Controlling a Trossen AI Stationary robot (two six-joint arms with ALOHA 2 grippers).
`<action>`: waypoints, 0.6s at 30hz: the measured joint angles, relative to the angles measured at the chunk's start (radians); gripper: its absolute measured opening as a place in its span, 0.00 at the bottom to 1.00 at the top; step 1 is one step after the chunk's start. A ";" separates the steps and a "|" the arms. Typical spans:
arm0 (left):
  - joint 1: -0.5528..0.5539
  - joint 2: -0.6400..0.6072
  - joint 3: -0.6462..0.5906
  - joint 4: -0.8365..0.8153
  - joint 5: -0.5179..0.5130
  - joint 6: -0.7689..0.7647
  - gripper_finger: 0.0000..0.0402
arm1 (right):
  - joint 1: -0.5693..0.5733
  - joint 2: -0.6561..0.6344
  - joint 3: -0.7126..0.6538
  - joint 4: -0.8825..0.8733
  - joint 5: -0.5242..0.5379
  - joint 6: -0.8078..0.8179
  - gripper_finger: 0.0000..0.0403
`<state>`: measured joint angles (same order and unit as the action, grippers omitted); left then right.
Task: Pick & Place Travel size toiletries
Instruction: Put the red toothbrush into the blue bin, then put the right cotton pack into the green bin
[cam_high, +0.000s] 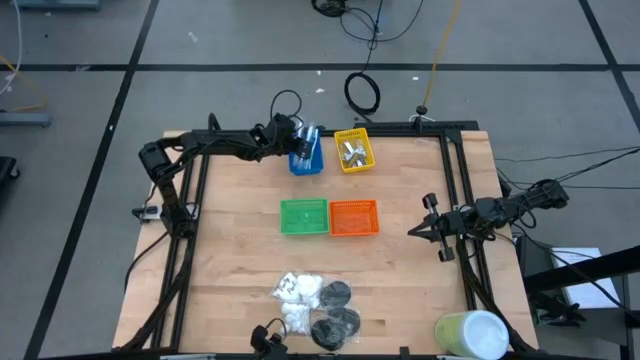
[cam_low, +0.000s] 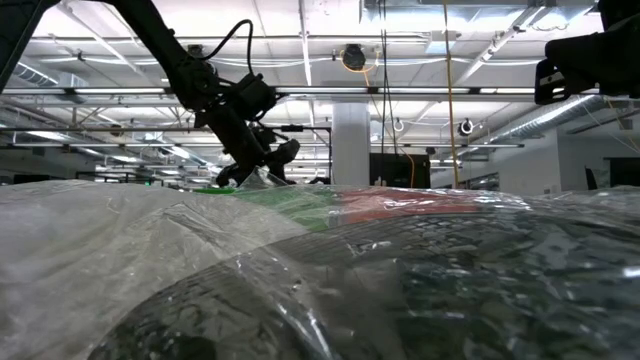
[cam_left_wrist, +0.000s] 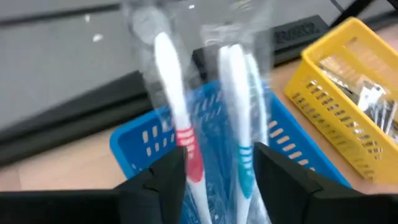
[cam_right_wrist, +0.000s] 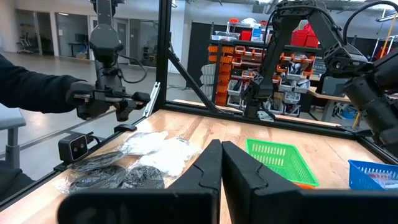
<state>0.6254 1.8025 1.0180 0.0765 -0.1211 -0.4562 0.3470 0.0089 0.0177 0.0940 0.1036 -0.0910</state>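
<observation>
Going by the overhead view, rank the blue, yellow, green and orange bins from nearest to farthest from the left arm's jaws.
1. Blue bin, directly under the left gripper.
2. Yellow bin, beside it.
3. Green bin, mid-table.
4. Orange bin, right of green.

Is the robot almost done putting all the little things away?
Not yet. Silver tubes already lie in the yellow bin. The left tool is over the blue bin with wrapped toothbrushes between its open fingers. White packets and black discs wait on the table; green and orange bins look empty.

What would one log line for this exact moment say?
left gripper: open over blue bin, toothbrushes between fingers | right gripper: shut, idle at table's right
</observation>
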 joint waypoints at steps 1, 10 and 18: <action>-0.001 -0.005 0.000 0.000 0.005 0.033 0.46 | 0.000 0.000 0.000 0.000 0.000 0.000 0.00; -0.032 -0.121 0.000 -0.036 0.111 0.217 0.54 | 0.000 0.000 0.000 0.000 0.000 0.000 0.00; -0.241 -0.304 0.000 -0.053 0.342 0.327 0.54 | 0.000 0.000 0.000 0.000 0.000 0.000 0.00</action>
<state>0.3848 1.4984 1.0183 0.0239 0.2209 -0.1287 0.3467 0.0090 0.0175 0.0937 0.1036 -0.0910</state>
